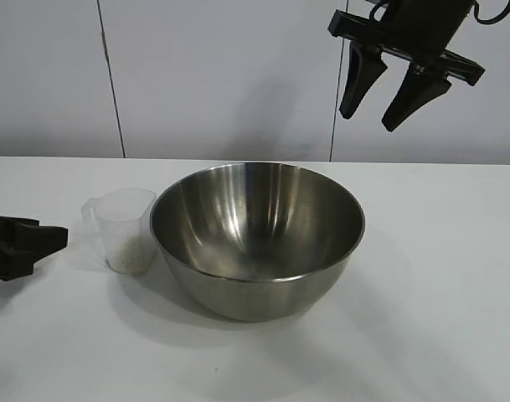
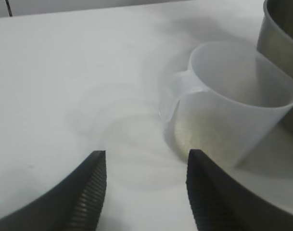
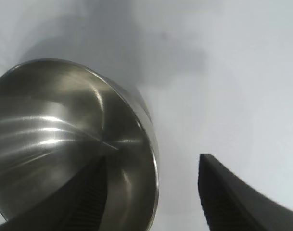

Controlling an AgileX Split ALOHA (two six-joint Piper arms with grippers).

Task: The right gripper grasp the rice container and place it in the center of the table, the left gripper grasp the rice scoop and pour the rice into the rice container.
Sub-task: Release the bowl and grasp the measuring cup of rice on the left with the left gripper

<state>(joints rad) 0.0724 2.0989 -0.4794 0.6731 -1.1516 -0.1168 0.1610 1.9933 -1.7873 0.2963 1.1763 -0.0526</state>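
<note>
A pale grey wall (image 1: 221, 75) of flat panels, split by thin dark vertical seams (image 1: 110, 79), stands behind.

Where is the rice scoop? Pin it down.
In the exterior view the rice scoop stands upright on the table, just left of the rice container.

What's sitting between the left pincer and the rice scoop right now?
Nothing: only bare table separates the open left pincer from the rice scoop. The left wrist view shows it best.

rice container (image 1: 256, 239) crowds rice scoop (image 1: 125, 230); handle side free.
</note>
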